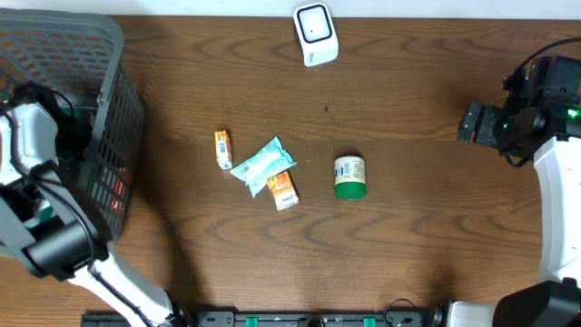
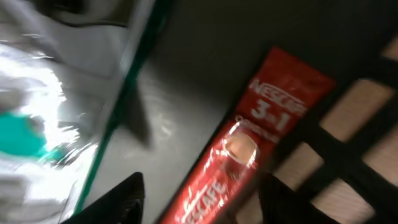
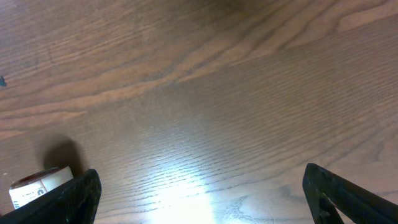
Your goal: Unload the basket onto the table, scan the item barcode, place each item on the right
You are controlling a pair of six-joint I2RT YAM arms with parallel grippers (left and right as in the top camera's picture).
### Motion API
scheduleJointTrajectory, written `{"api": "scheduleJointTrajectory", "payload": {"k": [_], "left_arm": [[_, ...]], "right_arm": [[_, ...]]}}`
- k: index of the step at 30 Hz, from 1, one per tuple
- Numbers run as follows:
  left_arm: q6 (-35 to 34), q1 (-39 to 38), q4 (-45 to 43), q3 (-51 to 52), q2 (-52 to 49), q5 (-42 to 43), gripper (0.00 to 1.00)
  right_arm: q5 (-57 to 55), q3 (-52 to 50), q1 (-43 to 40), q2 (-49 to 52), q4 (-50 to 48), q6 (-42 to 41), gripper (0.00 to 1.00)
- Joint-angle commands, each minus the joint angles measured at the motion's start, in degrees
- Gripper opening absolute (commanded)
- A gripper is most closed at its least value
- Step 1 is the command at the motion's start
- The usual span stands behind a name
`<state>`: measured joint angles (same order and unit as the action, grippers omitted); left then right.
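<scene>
Overhead: dark wood-grain table (image 1: pixel 408 236), a thin light strip beyond its far edge in frame. Black mesh basket (image 1: pixel 109 82) sits at the left edge. White scanner (image 1: pixel 314 34) is at top centre. Mid-table there is a small orange packet (image 1: pixel 223 148), a teal packet (image 1: pixel 262 163) overlapping a second orange packet (image 1: pixel 284 190), and a green-lidded jar (image 1: pixel 349 176) just to their right. Left arm (image 1: pixel 32 136) reaches into the basket. Right gripper (image 1: pixel 468 123) hangs over bare wood at the right edge.

Left wrist: blurred basket interior. Red Nescafé 3in1 sachet (image 2: pixel 249 143) lies diagonally on the floor, with a clear plastic pack (image 2: pixel 37 124) to its left. Left gripper (image 2: pixel 199 205) is partly open, fingers on either side of the sachet's lower end, not clamped.

Right wrist: wood grain with a glare patch. Right gripper is spread wide, holding nothing, with the jar's edge by one finger.
</scene>
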<state>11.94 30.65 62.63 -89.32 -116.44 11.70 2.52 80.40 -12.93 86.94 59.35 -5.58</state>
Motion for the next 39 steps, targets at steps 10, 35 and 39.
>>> {"api": "scheduleJointTrajectory", "payload": {"k": [10, 35, 39], "left_arm": [[2.67, -2.08, -2.51, 0.74, -5.73, -5.22, 0.41], [-6.75, -3.89, 1.66, -0.96, 2.34, -12.87, 0.62], [-9.88, -5.14, 2.27, 1.18, 2.34, -21.29, 0.68]], "right_arm": [[-0.55, 0.39, 0.0, 0.07, 0.11, 0.52, 0.99], [-0.55, 0.39, 0.0, 0.07, 0.11, 0.52, 0.99], [-0.55, 0.42, 0.0, 0.07, 0.11, 0.52, 0.99]]}}
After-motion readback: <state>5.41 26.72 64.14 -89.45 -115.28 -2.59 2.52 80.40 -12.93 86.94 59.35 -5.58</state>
